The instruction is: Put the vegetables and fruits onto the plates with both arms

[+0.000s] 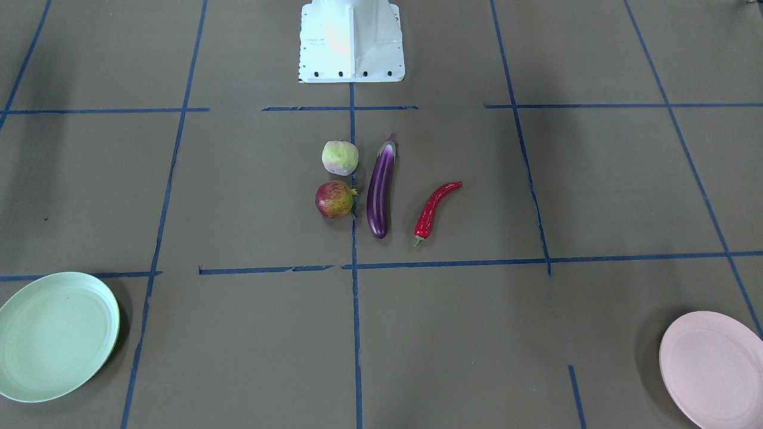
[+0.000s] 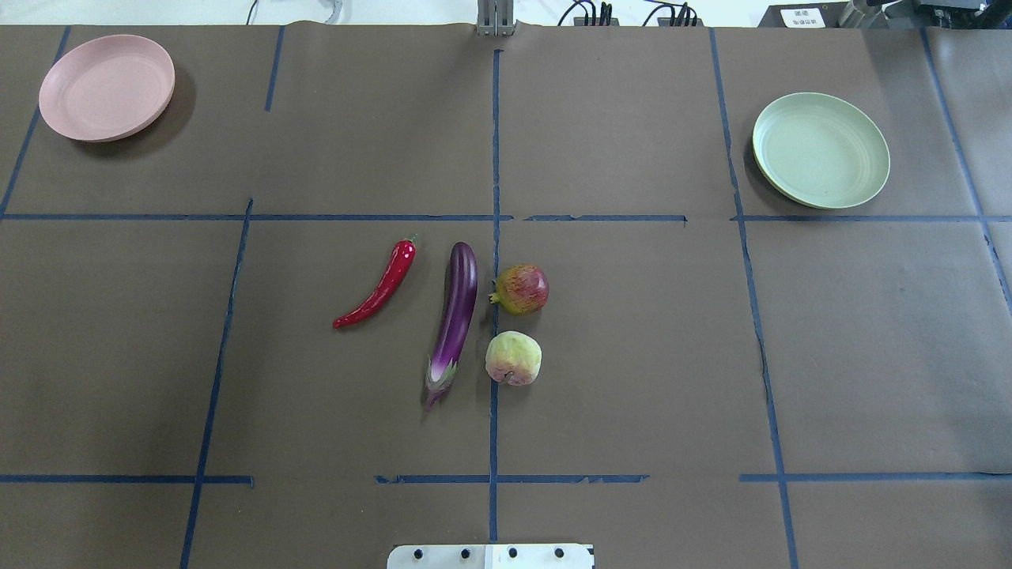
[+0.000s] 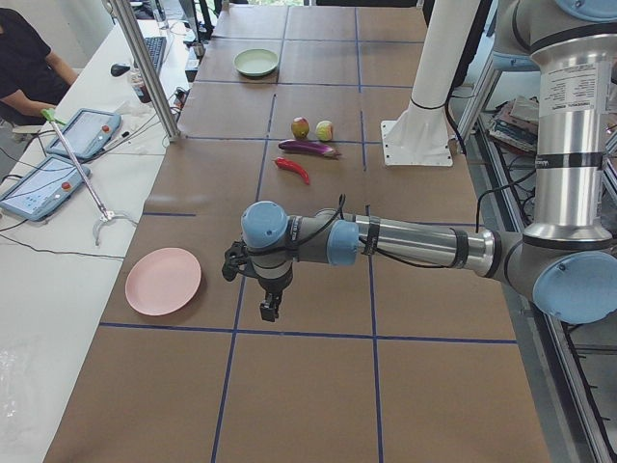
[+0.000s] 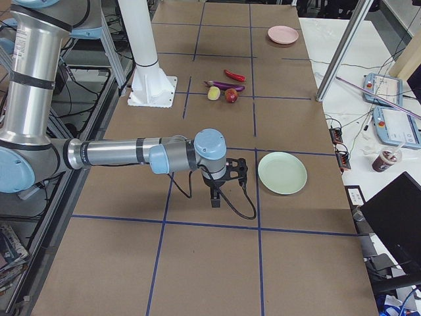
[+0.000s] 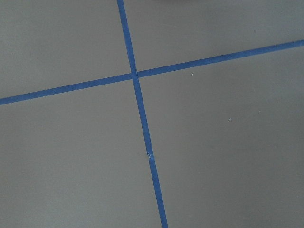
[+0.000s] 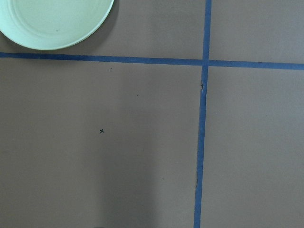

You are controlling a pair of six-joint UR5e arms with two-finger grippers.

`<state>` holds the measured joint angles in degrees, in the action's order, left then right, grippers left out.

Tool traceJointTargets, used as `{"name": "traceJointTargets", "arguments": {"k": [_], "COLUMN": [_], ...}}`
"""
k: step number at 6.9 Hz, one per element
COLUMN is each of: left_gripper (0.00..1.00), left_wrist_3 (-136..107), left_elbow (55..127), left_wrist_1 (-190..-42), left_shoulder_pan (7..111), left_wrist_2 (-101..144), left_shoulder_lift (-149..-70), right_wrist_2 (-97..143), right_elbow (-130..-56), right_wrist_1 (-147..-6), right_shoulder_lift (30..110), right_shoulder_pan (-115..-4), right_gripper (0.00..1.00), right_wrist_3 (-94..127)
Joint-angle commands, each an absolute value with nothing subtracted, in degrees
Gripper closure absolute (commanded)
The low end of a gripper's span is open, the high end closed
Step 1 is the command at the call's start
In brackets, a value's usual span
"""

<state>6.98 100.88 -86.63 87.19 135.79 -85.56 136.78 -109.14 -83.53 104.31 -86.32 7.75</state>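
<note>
Progress: nothing plated yet, all four pieces remain for you | eggplant (image 2: 454,316), red chili pepper (image 2: 379,286), pomegranate (image 2: 522,288), yellow-green fruit (image 2: 513,358) clustered mid-table | pink plate (image 2: 107,87) bare at 10 o'clock, green plate (image 2: 821,150) bare at 2 | left gripper (image 3: 270,309), right gripper (image 4: 216,197): both empty, jaw state you cannot tell

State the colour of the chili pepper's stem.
Green; the chili pepper shows it best in the front-facing view.

No legible text or labels
</note>
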Motion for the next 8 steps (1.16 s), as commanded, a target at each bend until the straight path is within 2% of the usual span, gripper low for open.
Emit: {"name": "traceJointTargets", "arguments": {"k": [1, 4, 6, 7, 8], "left_gripper": [0.00, 0.00, 0.00, 0.00, 0.00], "left_wrist_3": [7.03, 7.03, 7.03, 7.03, 7.03], "left_elbow": [100.99, 101.34, 101.51, 101.69, 101.78], "left_wrist_1": [-86.66, -86.66, -86.66, -86.66, -86.66], "left_shoulder_pan": [87.19, 87.28, 87.19, 87.19, 87.19], "left_wrist_2": [135.79, 135.79, 135.79, 135.79, 135.88], "left_shoulder_lift": [-84.82, -84.11, -83.94, -83.94, -83.94], "right_wrist_2": [136.85, 136.93, 136.85, 136.85, 137.11], "right_elbow": [-109.07, -109.07, -109.25, -109.25, -109.34], "right_wrist_1": [-83.15, -83.14, -80.27, -77.81, -77.78], "right_shoulder_lift": [104.33, 104.33, 104.06, 103.11, 98.57], "right_shoulder_pan": [-86.22, -85.96, -81.76, -79.30, -75.54], "right_gripper": [0.00, 0.00, 0.00, 0.00, 0.00], "right_wrist_3": [7.82, 7.91, 8.96, 11.05, 18.64]}}
